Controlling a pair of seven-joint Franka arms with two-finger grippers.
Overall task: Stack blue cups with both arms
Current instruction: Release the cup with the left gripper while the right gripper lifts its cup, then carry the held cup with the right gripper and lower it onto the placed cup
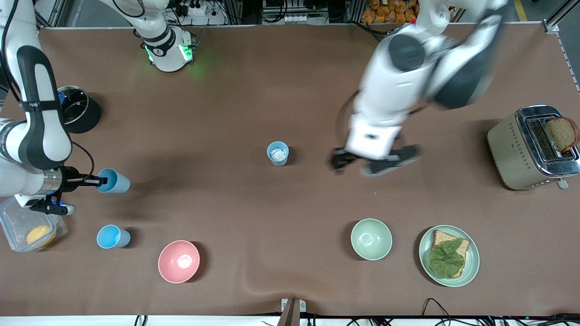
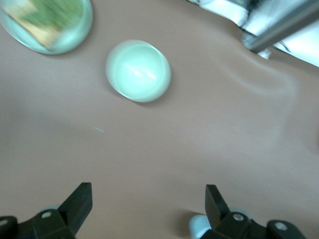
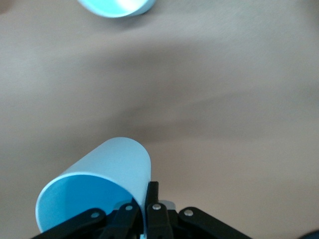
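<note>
The right gripper [image 1: 97, 181] is pinching the rim of a sky-blue cup [image 1: 113, 180] at the right arm's end of the table [image 1: 253, 90], carrying it roughly upright with its mouth up and its base down. In the right wrist view the cup [image 3: 97, 191] is showing its open mouth beside the closed fingers [image 3: 149, 204]. A second sky-blue cup [image 1: 112, 237] is standing upright nearer the camera, beside a pink bowl [image 1: 178, 261] and a clear box [image 1: 27, 226]. A grey-blue cup [image 1: 277, 153] is standing upright mid-table with bare cloth all around it. The left gripper [image 1: 374, 160] is hanging open over bare table beside that cup, jaws spread wide. A green bowl [image 1: 371, 239], a plate [image 1: 448, 256] and a toaster [image 1: 532, 147] are sitting toward the left arm's end, a black pot [image 1: 79, 111] near the right arm.
</note>
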